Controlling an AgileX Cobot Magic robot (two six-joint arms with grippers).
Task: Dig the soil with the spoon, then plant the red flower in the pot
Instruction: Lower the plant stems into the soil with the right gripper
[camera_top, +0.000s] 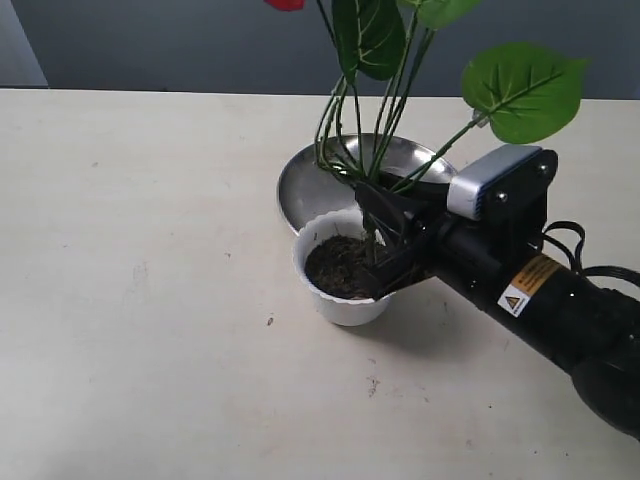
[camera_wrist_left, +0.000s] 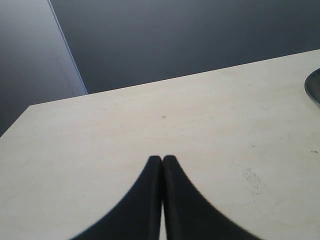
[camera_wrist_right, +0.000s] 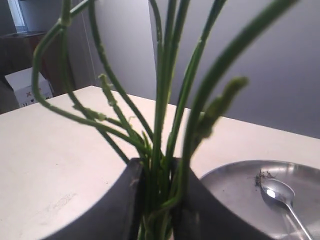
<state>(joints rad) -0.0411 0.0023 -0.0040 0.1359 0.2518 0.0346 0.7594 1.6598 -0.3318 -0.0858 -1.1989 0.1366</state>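
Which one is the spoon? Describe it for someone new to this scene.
Find the shiny round steel plate just beyond the white pot. The spoon lies inside it: small, silver, thin-handled, unlike the green stems nearby.

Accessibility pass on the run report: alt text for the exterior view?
The right gripper clamps the red flower by its green stems, holding it upright with the stem ends at the soil in the pot. A steel plate sits just behind the pot on a pale table.

Looks like a robotics lab: a white pot of soil on a pale table (camera_top: 150, 300) under the fingers (camera_wrist_right: 115, 210) of the right gripper (camera_wrist_right: 159, 200), blank grey wall (camera_top: 150, 40) beyond them, a warning sticker (camera_top: 528, 286) on the arm (camera_top: 575, 325) behind them.
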